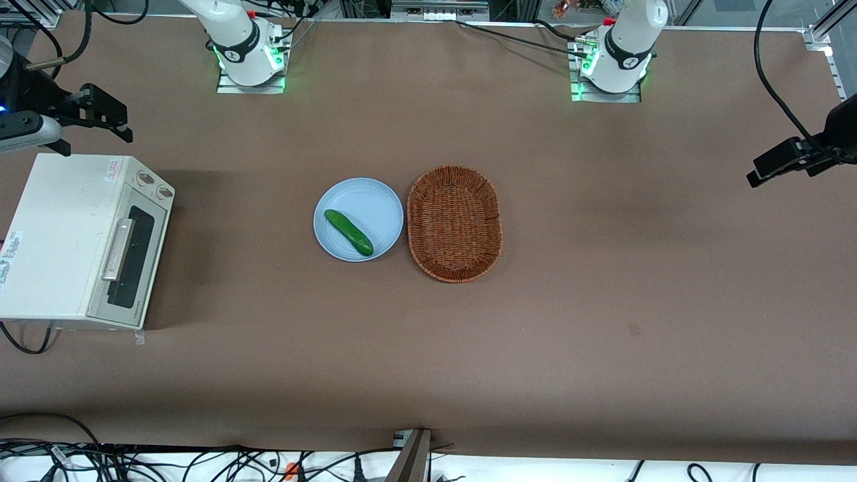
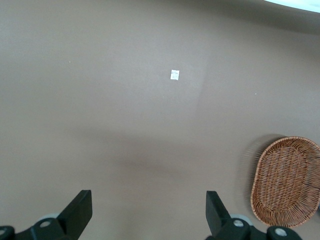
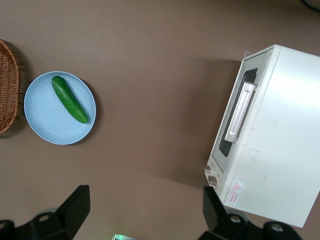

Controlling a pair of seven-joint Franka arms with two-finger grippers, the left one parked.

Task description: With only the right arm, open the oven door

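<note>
The cream-white toaster oven (image 1: 57, 234) stands at the working arm's end of the table. Its oven door (image 1: 134, 258), with dark glass window and silver bar handle (image 1: 118, 249), is shut flat against the oven front. It also shows in the right wrist view (image 3: 231, 131) with its handle (image 3: 240, 111). My right gripper (image 1: 97, 134) hangs high above the table, a little farther from the front camera than the oven and apart from it. In the right wrist view the gripper (image 3: 145, 200) is open and empty, with its black fingers (image 3: 75, 205) spread wide.
Two round knobs (image 1: 155, 185) sit on the oven's front strip beside the door. A light blue plate (image 1: 381, 201) with a green cucumber (image 1: 349, 232) lies mid-table, next to a wicker basket (image 1: 454, 223). A black cable (image 1: 23, 341) trails from the oven.
</note>
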